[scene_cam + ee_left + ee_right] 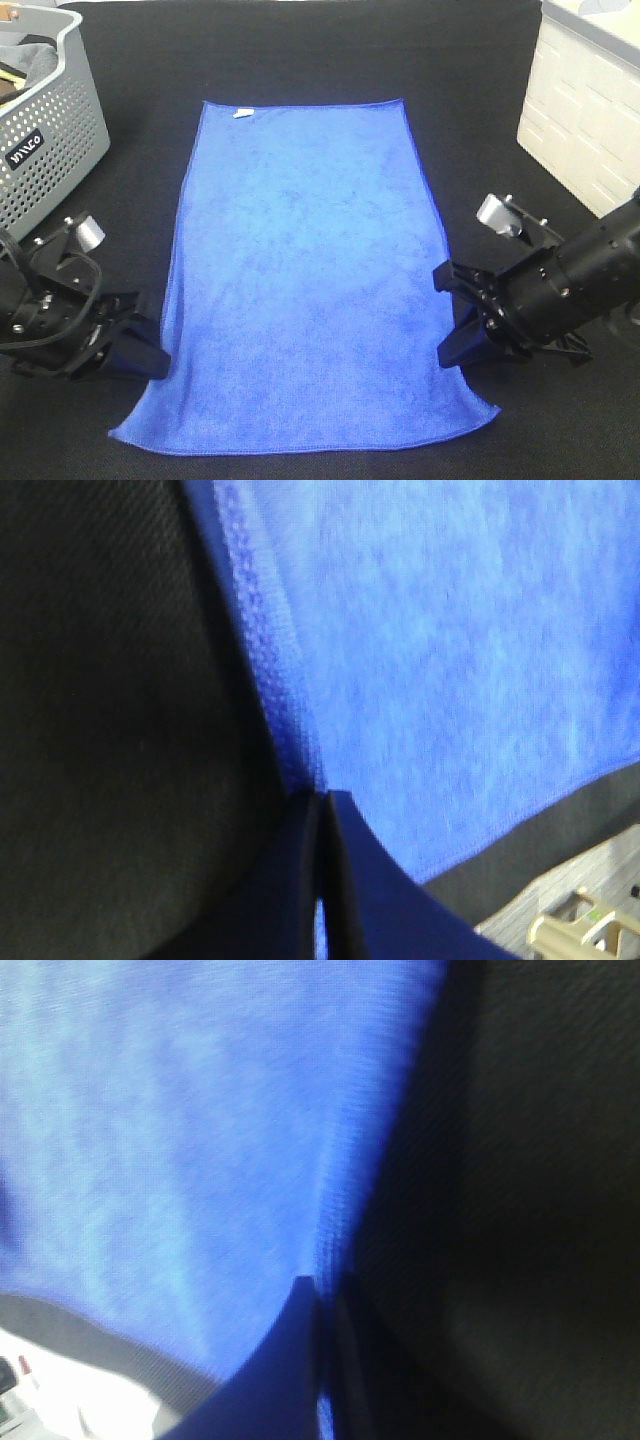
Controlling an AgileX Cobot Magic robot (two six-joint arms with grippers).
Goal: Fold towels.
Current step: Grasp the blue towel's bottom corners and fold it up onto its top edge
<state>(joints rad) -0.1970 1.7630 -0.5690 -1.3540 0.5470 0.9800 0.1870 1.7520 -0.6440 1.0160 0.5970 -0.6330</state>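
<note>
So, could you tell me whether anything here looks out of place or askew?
Nothing stands out. The towel lies spread flat; its near corners just flare out a little past where the left hand and right hand pinch its long edges. No spill or damage shows.

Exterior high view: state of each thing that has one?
blue towel: unfolded, spread flat on the black table, both long edges pinched.
white tag: at the towel's far edge, lying flat.
left gripper: shut on the towel's left edge.
right gripper: shut on the towel's right edge.
grey basket: upright, grey cloth inside.
</note>
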